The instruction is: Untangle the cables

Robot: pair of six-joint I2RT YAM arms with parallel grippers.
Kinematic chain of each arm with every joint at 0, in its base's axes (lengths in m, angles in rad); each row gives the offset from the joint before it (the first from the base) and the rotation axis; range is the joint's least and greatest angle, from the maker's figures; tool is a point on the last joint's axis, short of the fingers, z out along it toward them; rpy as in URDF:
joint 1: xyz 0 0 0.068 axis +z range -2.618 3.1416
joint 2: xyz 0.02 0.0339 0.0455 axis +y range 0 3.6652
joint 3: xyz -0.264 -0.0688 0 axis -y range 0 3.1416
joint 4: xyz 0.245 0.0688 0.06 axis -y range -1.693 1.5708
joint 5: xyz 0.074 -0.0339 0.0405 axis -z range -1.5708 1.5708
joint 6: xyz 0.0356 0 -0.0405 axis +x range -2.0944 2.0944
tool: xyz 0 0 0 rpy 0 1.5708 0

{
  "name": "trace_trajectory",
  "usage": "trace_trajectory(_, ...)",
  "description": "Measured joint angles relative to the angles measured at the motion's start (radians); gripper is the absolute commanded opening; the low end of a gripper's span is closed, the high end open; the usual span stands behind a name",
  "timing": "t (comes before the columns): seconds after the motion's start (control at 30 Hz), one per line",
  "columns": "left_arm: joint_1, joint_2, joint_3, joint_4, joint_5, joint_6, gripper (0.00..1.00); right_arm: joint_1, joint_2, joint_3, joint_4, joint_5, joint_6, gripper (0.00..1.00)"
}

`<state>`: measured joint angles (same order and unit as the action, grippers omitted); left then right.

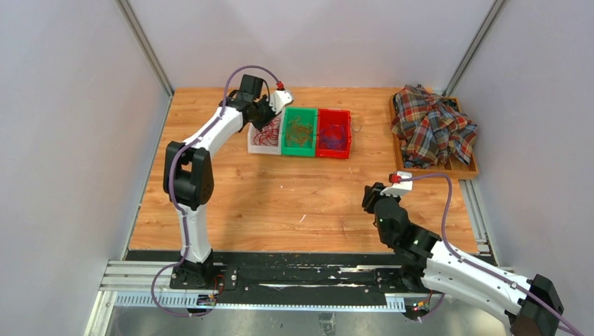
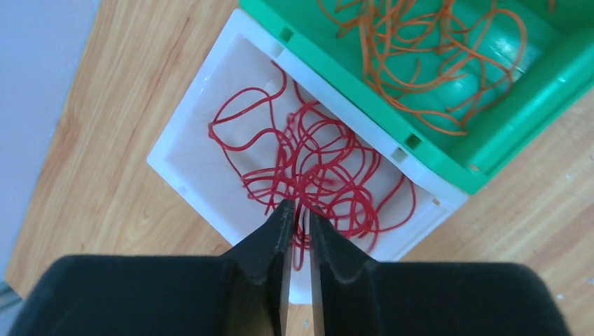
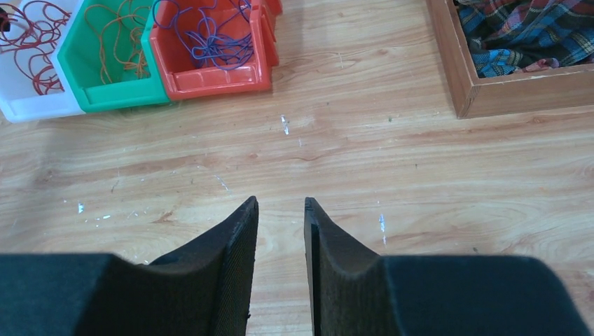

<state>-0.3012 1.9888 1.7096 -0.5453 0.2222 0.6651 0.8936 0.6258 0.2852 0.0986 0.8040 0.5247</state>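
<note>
"The cables (image 1: 298, 131): where do they lie?"

"In three bins side by side at the far side of the table (image 3: 350, 161). The red cables (image 2: 315, 161) are in the white bin (image 2: 203, 119), the orange cables (image 2: 420, 63) in the green bin (image 2: 532, 77), and the purple cables (image 3: 210, 35) in the red bin (image 3: 210, 80). I judge the colours to be separated."

"State of the end effectors?"

"My left gripper (image 2: 298, 210) hangs directly above the white bin. Its jaws stand almost together, with a thin slit between them. A red strand lines up with that slit, and I cannot tell whether it is pinched or free. My right gripper (image 3: 280, 206) is partly open, holds nothing and hovers over bare wood."

"What relation governs the next move?"

"The red bunch lies straight below and just ahead of the left fingertips. It sprawls along the length of the white bin, slantwise in the left wrist view. The left arm is much the nearer. The right arm is well apart from all three bins, at the near right."

"Obstructions?"

"The green bin's wall touches the white bin's wall, so any sideways travel to the right meets it. The loops overlap, so lifting one strand may drag others. A wooden tray (image 1: 434, 171) holding a plaid cloth (image 1: 431, 126) stands at the far right, clear of both arms."
</note>
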Motion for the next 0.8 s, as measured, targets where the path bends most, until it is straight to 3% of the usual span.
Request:
trace_trajectory(0.1, 0.001, 0.031, 0.004, 0.034, -0.040, -0.018, 0.86, -0.009, 0.022, 0.005, -0.002, -0.007, 0.000, 0.53)
trace_trajectory(0.13, 0.001, 0.035, 0.006, 0.039, -0.048, -0.014, 0.98, -0.015, 0.031, 0.013, -0.005, -0.013, -0.003, 0.61)
trace_trajectory(0.2, 0.004, 0.039, 0.006, 0.045, -0.068, -0.034, 0.98, -0.028, 0.051, 0.032, -0.008, -0.024, -0.012, 0.78)
trace_trajectory(0.23, 0.005, 0.037, 0.006, 0.046, -0.072, -0.035, 0.98, -0.037, 0.064, 0.046, -0.009, -0.034, -0.022, 0.80)
trace_trajectory(0.47, 0.038, -0.043, 0.009, -0.005, -0.054, -0.092, 0.98, -0.076, 0.119, 0.130, -0.030, -0.079, -0.102, 0.83)
trace_trajectory(0.63, 0.143, -0.184, -0.004, -0.031, 0.018, -0.209, 0.98, -0.083, 0.106, 0.164, -0.058, -0.031, -0.203, 0.84)
trace_trajectory(0.8, 0.296, -0.419, -0.270, 0.111, 0.077, -0.359, 0.98, -0.140, 0.135, 0.164, 0.056, 0.076, -0.387, 0.84)
